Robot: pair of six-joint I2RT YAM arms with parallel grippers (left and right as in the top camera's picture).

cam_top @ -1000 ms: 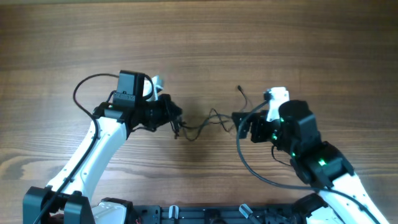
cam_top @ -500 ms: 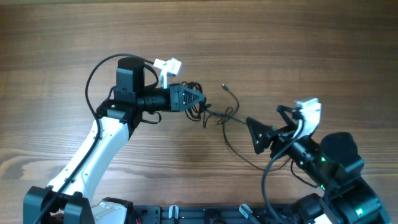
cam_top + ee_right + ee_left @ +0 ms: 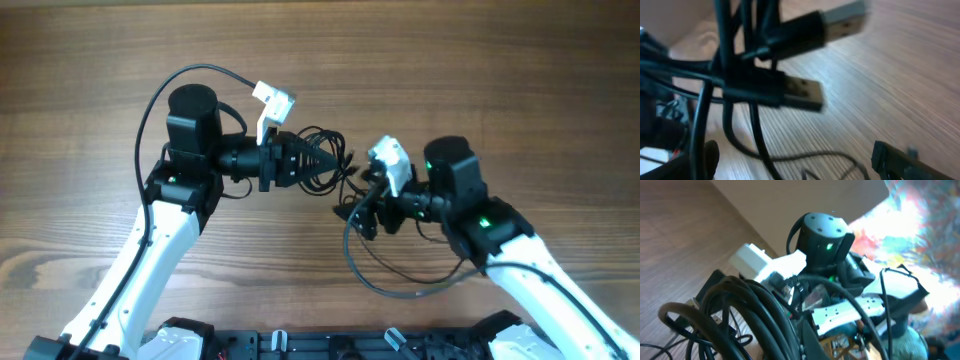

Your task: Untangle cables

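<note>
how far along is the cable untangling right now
Done: nothing separated yet; the cables are one bunched knot. In hand: the left gripper, jaws shut, holds the bundle up, plugs dangling. The right gripper, jaws open, sits beside the trailing strands. Left: pulling each cable free and laying them apart.

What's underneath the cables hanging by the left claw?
Bare wooden table shows beneath the cables and their USB plugs. The left claw covers the part it pinches.

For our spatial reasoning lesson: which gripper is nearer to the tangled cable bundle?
Left. The left gripper is shut on the cable bundle; the open right gripper sits just beside it, not gripping.
</note>
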